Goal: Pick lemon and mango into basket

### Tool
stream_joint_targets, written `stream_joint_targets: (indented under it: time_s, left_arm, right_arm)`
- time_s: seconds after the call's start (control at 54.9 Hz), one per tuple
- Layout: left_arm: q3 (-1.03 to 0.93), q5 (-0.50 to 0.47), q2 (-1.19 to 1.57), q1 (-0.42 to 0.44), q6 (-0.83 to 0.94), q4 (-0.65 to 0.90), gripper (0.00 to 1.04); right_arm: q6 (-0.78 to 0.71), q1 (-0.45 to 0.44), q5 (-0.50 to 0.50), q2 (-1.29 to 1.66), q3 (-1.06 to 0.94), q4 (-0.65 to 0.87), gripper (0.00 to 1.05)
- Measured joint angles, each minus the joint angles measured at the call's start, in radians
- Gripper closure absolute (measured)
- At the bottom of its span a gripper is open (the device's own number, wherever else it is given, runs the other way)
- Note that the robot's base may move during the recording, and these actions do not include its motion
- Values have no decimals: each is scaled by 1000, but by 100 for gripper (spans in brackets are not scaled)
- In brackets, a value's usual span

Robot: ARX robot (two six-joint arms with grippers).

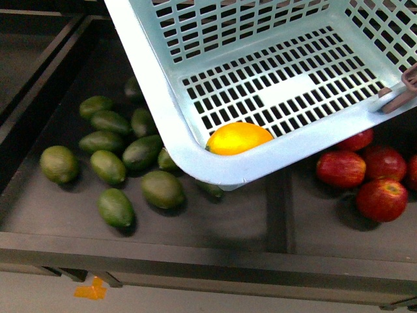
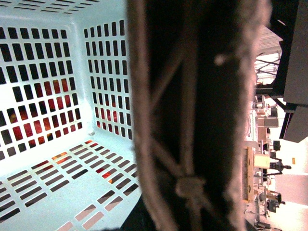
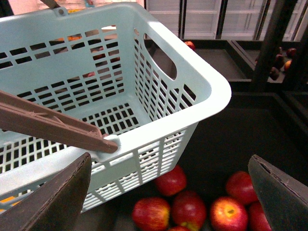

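Front view: basket (image 1: 171,117) sits tilted above the dark display shelf (image 1: 215,222), its near corner over the divider between the two compartments. One yellow-orange fruit (image 1: 238,137) lies inside against the near wall, its lower part hidden by the rim. Lemon or mango: cannot tell. Left compartment holds green oval fruits (image 1: 109,167), spread toward its near edge. Right compartment holds red apples (image 1: 341,169), partly under the basket. Neither arm is in this view. Only the end of the basket handle (image 1: 399,93) shows, at the right rim. Right wrist view adds what the front lacks: the right gripper (image 3: 169,161) is spread wide, with fingers (image 3: 60,197) apart on either side of the basket's corner and nothing between them. The handle lies on the rim close to one finger, and the apples are below. Left wrist view: the basket interior is seen from within, with red showing through the floor and wall slots. A blurred handle fills the near field. Left gripper itself is not discernible, so its state cannot be told.
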Motion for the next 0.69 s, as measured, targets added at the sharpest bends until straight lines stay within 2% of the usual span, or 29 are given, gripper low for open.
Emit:
stream_joint_targets:
  time_s: [0.692]
  left_arm:
    - [0, -4, 0, 0, 0, 0, 101]
  right_arm:
    - [0, 2, 0, 0, 0, -1, 9]
